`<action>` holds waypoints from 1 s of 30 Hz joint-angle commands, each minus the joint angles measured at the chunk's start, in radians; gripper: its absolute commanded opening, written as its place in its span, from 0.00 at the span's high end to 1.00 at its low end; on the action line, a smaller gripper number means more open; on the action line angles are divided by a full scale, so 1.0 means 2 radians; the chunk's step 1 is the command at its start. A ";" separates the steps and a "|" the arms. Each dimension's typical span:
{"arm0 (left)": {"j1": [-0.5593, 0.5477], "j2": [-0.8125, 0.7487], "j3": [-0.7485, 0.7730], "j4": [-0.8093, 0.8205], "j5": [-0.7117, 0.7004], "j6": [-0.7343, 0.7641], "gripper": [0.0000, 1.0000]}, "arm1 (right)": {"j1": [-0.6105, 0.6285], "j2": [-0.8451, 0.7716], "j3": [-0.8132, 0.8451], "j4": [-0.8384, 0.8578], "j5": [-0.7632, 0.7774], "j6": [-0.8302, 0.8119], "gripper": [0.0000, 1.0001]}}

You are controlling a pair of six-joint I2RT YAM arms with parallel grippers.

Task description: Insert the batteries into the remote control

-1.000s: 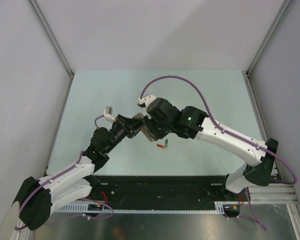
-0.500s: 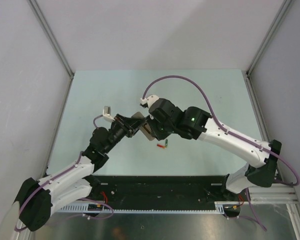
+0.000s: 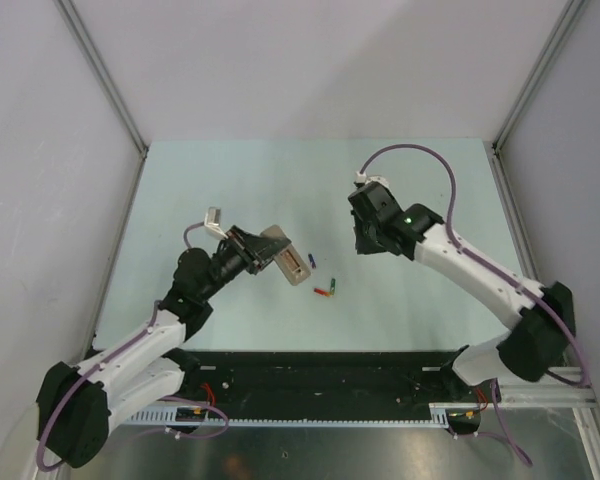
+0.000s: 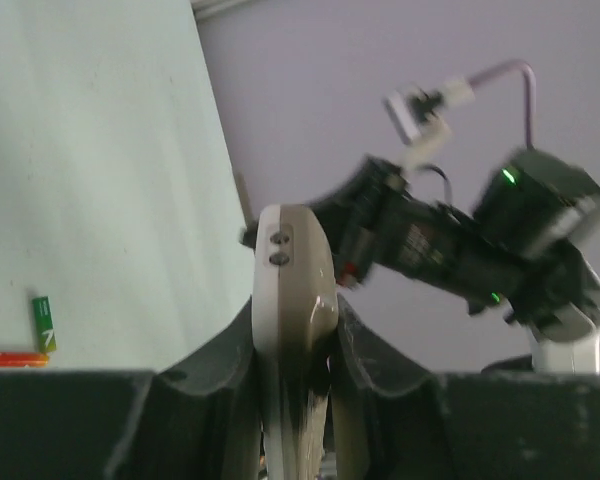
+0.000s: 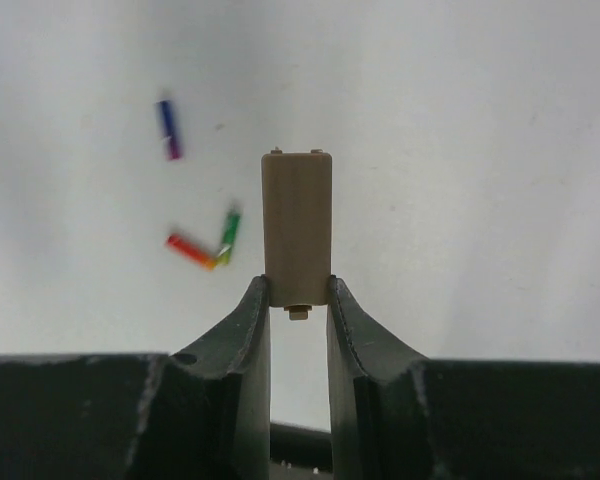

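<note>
Holding remote control (image 3: pixel 289 260) pointing right, left hand (image 4: pixel 295 325) clamped, right hand (image 5: pixel 298 298) pinching cover (image 5: pixel 297 220)

My bench is a flat pale-green tabletop (image 3: pixel 230 180). Plain lilac-grey panel walls (image 3: pixel 310 60) on three sides, slim aluminium corner posts (image 3: pixel 100 70). Even, soft light.

Table (image 3: pixel 230 180), pale green top. Lying on it: blue battery (image 3: pixel 311 262) alone; near it, red battery (image 3: pixel 323 292) and green battery (image 3: pixel 333 286), ends touching in a V.
</note>
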 commanded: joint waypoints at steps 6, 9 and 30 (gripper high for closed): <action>0.028 0.051 0.023 -0.014 0.269 0.051 1.00 | -0.099 0.132 -0.013 0.134 -0.005 0.020 1.00; 0.029 0.025 0.016 -0.014 0.272 0.067 1.00 | -0.117 0.175 -0.005 0.145 0.006 0.007 1.00; 0.029 -0.012 0.026 -0.014 0.268 0.122 1.00 | -0.142 0.258 0.009 0.118 0.043 -0.036 0.73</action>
